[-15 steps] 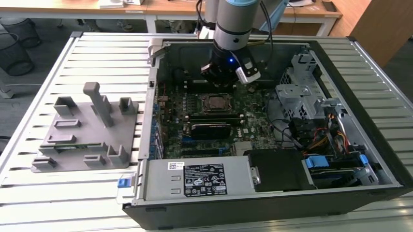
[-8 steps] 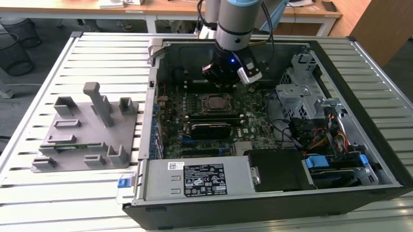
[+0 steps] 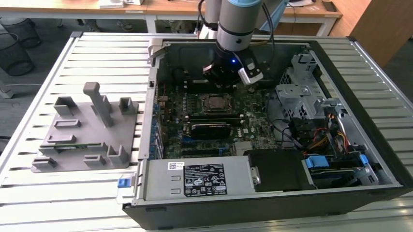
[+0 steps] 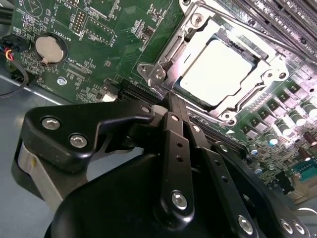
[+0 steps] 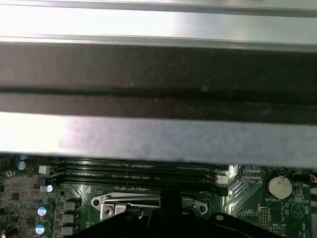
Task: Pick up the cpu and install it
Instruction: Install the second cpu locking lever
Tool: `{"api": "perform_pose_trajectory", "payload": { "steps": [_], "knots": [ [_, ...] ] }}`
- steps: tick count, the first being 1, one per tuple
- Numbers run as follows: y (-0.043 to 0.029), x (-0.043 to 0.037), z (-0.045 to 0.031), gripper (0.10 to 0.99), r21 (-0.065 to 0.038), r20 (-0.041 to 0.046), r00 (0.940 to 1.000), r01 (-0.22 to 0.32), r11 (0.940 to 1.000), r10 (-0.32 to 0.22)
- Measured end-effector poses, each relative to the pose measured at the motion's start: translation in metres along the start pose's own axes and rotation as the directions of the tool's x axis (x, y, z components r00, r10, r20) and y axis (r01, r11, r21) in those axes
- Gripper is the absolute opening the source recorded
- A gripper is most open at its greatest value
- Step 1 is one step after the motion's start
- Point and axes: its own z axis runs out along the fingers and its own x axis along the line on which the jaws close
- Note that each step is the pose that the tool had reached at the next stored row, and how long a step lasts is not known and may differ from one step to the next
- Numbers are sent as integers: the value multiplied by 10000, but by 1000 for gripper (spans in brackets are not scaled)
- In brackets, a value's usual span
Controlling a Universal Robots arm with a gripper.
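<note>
Black gripper links are filling the foreground of the second wrist view, and the fingers (image 4: 174, 106) are pressed together with nothing between them, their tip hanging just short of the socket (image 4: 174, 42). Beyond them the cpu (image 4: 218, 72) is lying flat inside that socket's metal frame on the motherboard (image 4: 99, 54), its pale silvery top facing up, apart from the fingers. A coin battery (image 4: 51, 48) is sitting farther off on the green board. Seen from the exterior view, the gripper (image 3: 223, 77) is hovering inside the open case (image 3: 361, 121) just behind the socket (image 3: 215, 102), while a grey holder (image 3: 84, 135) with upright posts is standing on the slatted desk (image 3: 38, 193) toward the exterior view's left.
</note>
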Motion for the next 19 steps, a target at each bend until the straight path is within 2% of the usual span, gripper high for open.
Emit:
{"api": "perform_pose_trajectory", "payload": {
  "steps": [9, 12, 15, 19],
  "knots": [
    [-69, -14, -8, 106, -1, 1, 10000, 0, 10000, 0],
    [-73, -13, -14, 106, 3, -2, 10000, -2, 10000, 2],
    [-66, -13, -71, 106, 0, 1, 10000, -1, 10000, 1],
    [-51, -11, -197, 106, -1, 1, 10000, 0, 10000, 0]
  ]
}}
